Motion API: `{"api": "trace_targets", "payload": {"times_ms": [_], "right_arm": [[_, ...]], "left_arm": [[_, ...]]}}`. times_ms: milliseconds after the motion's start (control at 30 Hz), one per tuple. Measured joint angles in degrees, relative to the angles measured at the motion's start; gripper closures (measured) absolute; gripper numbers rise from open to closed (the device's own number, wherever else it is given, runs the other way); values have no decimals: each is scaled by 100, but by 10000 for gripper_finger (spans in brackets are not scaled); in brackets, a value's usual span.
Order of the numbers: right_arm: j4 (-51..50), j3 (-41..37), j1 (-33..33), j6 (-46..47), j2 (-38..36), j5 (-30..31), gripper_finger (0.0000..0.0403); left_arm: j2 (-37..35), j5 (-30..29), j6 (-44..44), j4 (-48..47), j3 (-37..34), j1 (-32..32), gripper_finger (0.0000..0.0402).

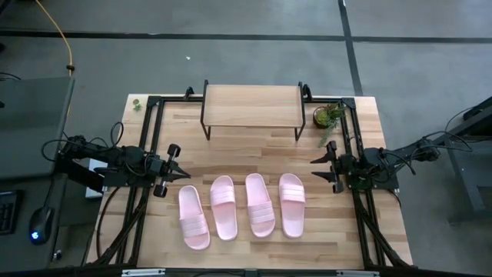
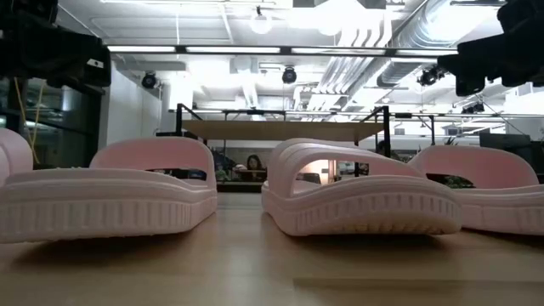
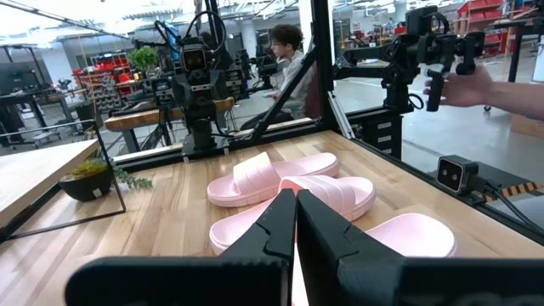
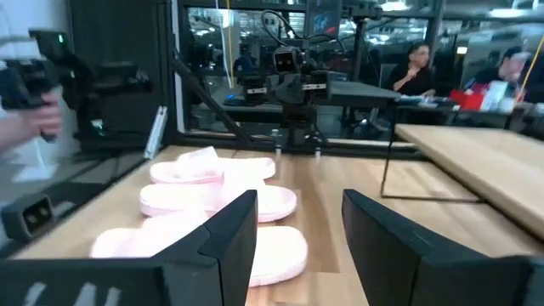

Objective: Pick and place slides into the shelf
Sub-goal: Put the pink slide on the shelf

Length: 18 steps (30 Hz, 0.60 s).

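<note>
A pale, planked wooden worktop (image 1: 254, 146) fills the middle of the high view, with a low shelf (image 1: 251, 105) of light wood plank on thin black metal legs at its upper centre. Four pale pink slip-on slides (image 1: 243, 208), smooth oval soles with wide ribbed straps, lie side by side at lower centre. The left claw (image 1: 184, 172) is pinched shut at mid-left; the right claw (image 1: 315, 169) stands spread and empty at mid-right.

No text, label, brand, number or sign can be read in any view. The slides (image 1: 242, 206) show only plain ribbed straps, the shelf (image 1: 251, 105) has a bare wood top, and whatever markings may stand on the equipment in the room behind the table are too small and blurred to make out.
</note>
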Motion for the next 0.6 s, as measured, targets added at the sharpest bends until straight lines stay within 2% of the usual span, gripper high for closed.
{"api": "trace_targets", "payload": {"times_ms": [100,333,600], "right_arm": [[-2,-1,2,-499,1,-9,237],[-2,-1,2,-1036,0,-17,237],[-2,-1,2,-730,0,-24,237]], "left_arm": [[-1,2,-2,0,0,1,399],[0,2,-11,0,0,1,399],[0,17,-13,0,0,0,399]]}}
